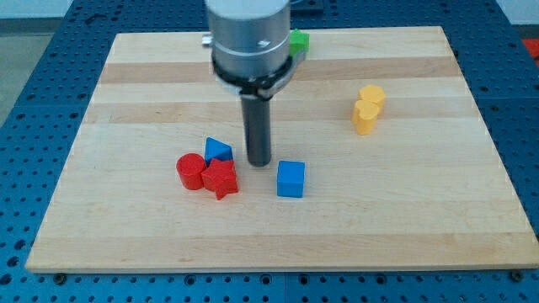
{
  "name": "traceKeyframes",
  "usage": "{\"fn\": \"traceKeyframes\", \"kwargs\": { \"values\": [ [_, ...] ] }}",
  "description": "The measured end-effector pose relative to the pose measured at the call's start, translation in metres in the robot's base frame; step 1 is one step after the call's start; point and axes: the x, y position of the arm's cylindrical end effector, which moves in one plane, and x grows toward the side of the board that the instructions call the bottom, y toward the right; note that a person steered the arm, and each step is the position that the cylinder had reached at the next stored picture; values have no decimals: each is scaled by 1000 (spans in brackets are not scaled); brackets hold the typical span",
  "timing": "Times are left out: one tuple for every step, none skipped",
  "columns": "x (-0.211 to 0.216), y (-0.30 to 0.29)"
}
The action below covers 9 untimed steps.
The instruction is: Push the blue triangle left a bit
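The blue triangle (217, 150) sits left of the board's middle, touching the red star (221, 178) below it and close to the red cylinder (191, 171) at its lower left. My tip (258, 162) rests on the board just to the right of the blue triangle, a small gap apart. The blue cube (290, 178) lies to the lower right of my tip.
A yellow heart-shaped block (365, 118) and a yellow block (371, 95) stand together at the view's right. A green block (298, 41) shows at the view's top, partly hidden behind the arm. The wooden board (421, 219) lies on a blue perforated table.
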Motion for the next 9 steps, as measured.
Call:
{"fn": "traceKeyframes", "kwargs": {
  "values": [
    [0,0],
    [-29,0],
    [-56,-2],
    [-56,-2],
    [0,-2],
    [36,-2],
    [36,-2],
    [-20,-31],
    [-25,-35]
  ]
}}
